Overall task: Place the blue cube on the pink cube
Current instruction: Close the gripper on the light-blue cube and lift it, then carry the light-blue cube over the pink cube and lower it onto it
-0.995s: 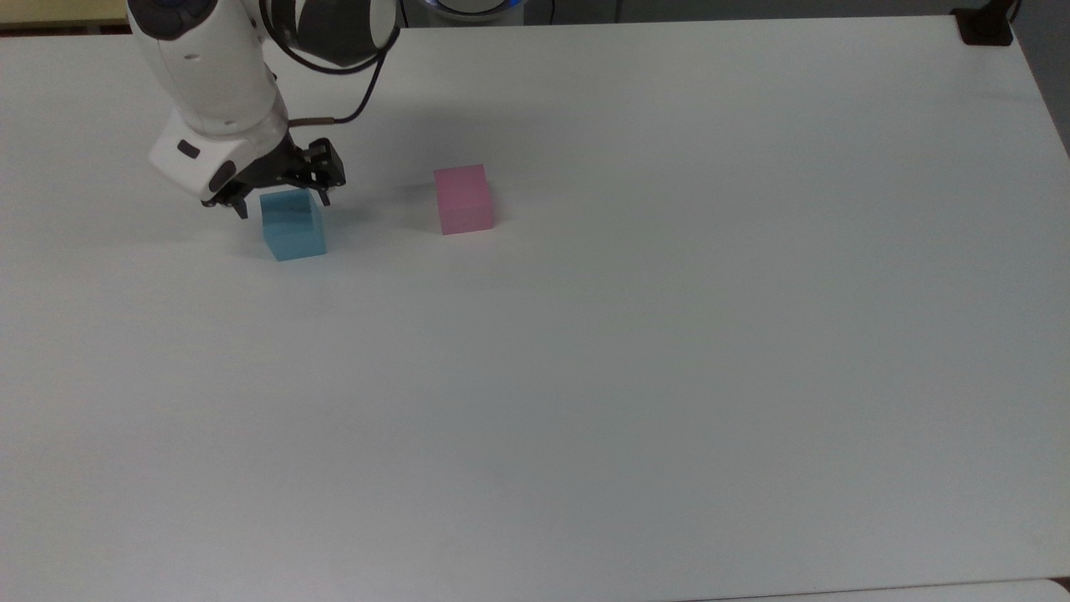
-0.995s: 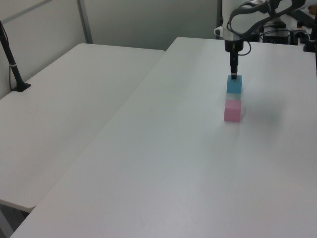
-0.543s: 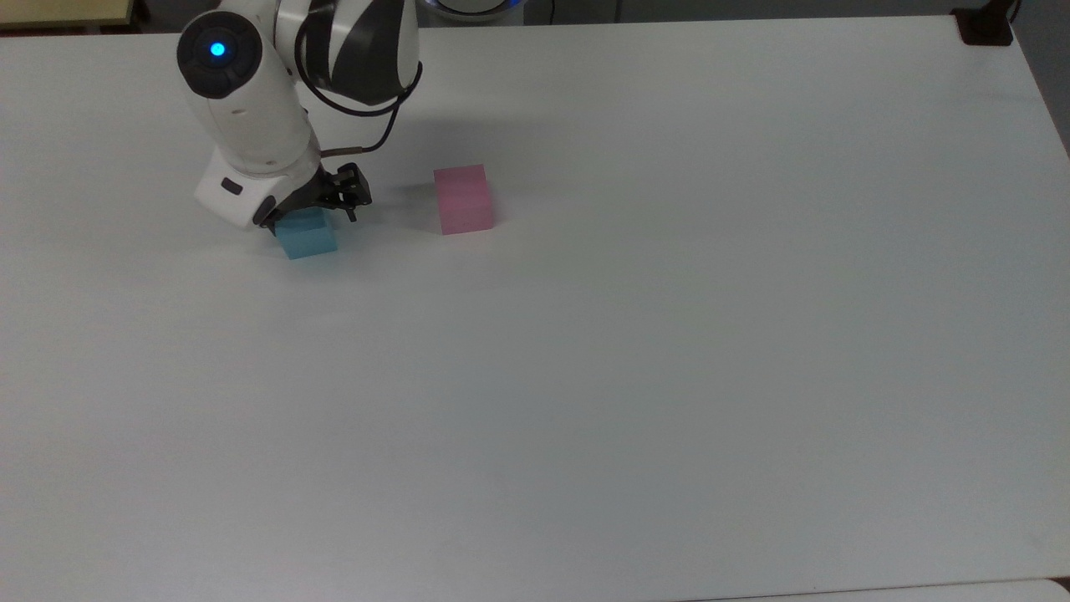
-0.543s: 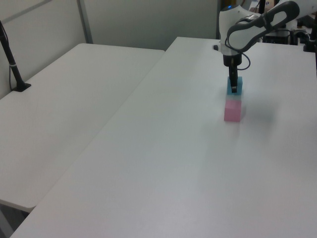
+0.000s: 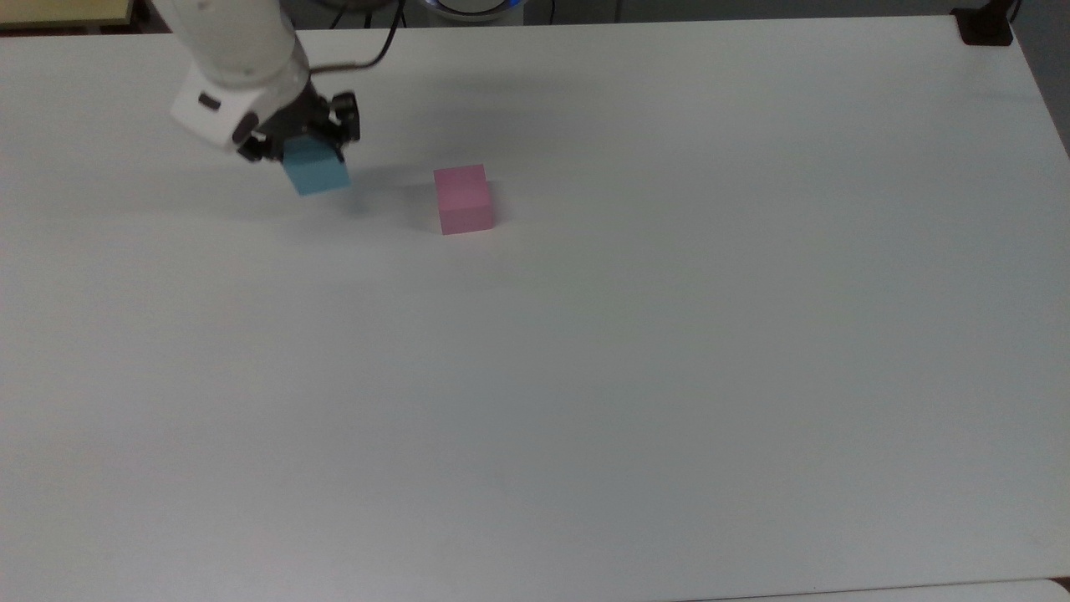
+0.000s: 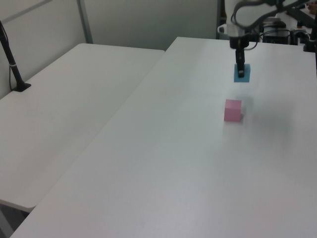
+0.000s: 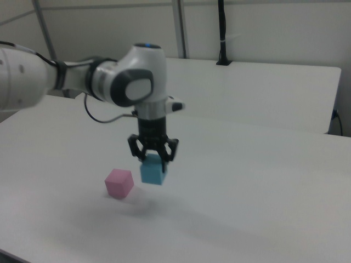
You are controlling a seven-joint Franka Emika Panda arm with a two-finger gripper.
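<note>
Blue cube (image 5: 315, 174) hangs clear of the desk (image 5: 635, 368), clamped at its upper part between the jaws of the gripper (image 5: 305, 146); the right view shows a gap and a shadow beneath it. The pink cube (image 5: 463, 198) sits on the desk, apart from the blue cube, toward the top view's right. Judged from this, the carry must run toward the top view's right until the blue cube stands directly above the pink one, then descend.
</note>
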